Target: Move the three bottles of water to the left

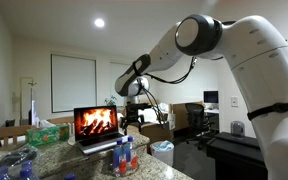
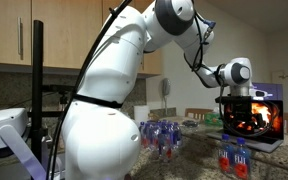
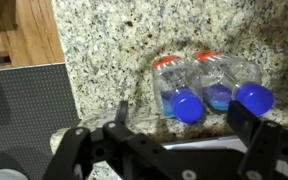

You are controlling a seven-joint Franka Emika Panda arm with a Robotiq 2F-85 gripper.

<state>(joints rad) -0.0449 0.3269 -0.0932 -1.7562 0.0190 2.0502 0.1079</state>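
Observation:
The two bottles of water (image 1: pixel 124 155) stand close together on the granite counter (image 1: pixel 84 162), in front of the laptop. They are clear, with blue caps and red-and-blue labels, and both exterior views show them (image 2: pixel 234 158). From above, in the wrist view, the bottles (image 3: pixel 189 100) lie just ahead of the fingers, two blue caps plain. My gripper (image 1: pixel 134 120) hangs open well above the bottles, nothing between its fingers (image 3: pixel 246 122). It also shows in front of the laptop screen in an exterior view (image 2: pixel 237 122), and from the wrist (image 3: pixel 184 125).
An open laptop (image 1: pixel 96 125) showing a fire picture stands behind the bottles; its keyboard (image 3: pixel 24 110) is at the wrist view's bottom edge. A wrapped pack of bottles (image 2: pixel 162 135) lies further along the counter. A green tissue box (image 1: pixel 46 130) and a bin (image 1: pixel 162 150) are nearby.

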